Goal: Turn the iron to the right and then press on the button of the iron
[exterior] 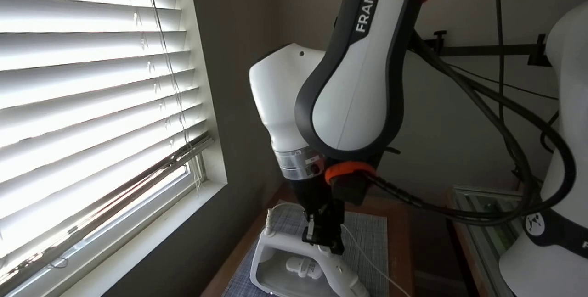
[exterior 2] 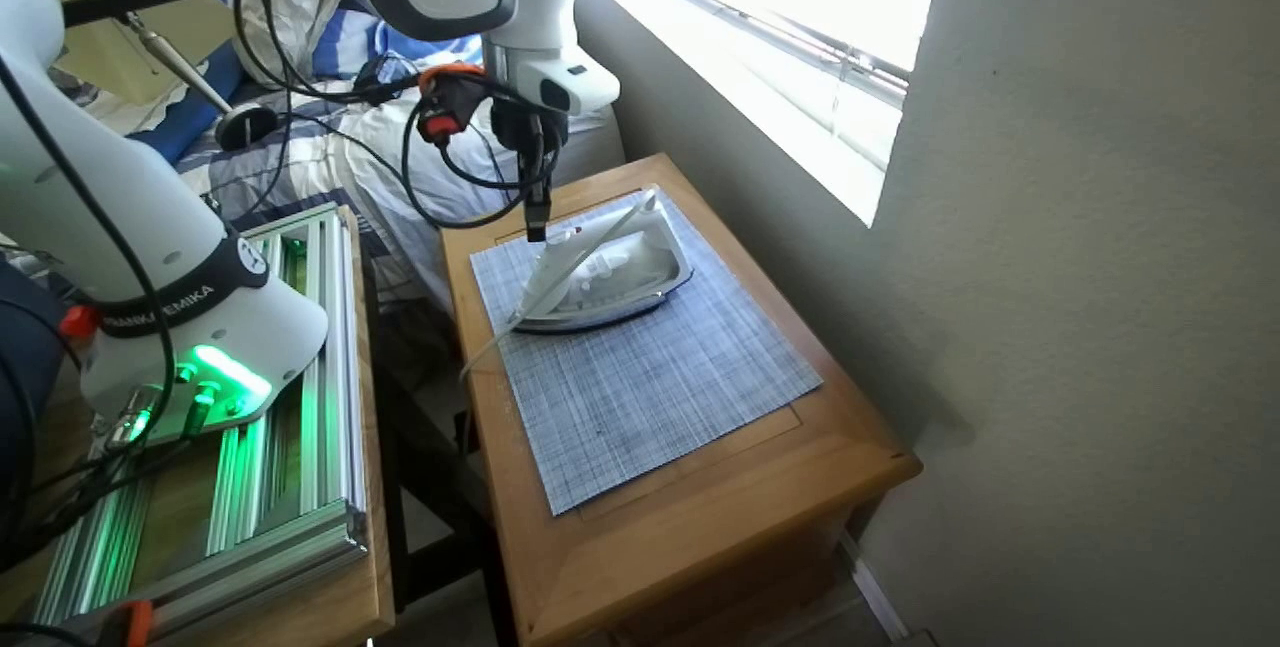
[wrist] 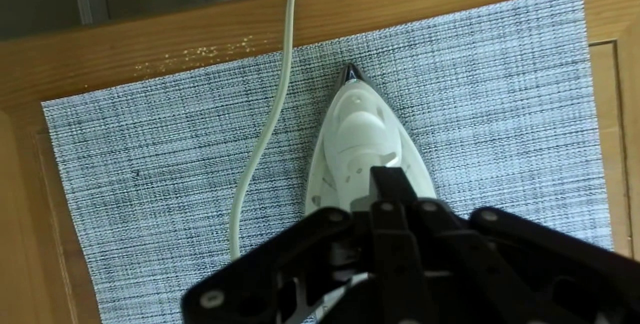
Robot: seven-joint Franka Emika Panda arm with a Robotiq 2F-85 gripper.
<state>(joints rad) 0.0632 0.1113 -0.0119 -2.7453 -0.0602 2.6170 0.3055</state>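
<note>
The iron (wrist: 364,131) rests on the mat (wrist: 170,174) on the counter (exterior 2: 700,502); its turning seems finished. The hand (wrist: 393,180), closed with nothing visible inside, is near its top; pressing probably remains.

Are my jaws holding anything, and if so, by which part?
Nothing is held: the jaws are shut together near the iron, with nothing visible between them.
</note>
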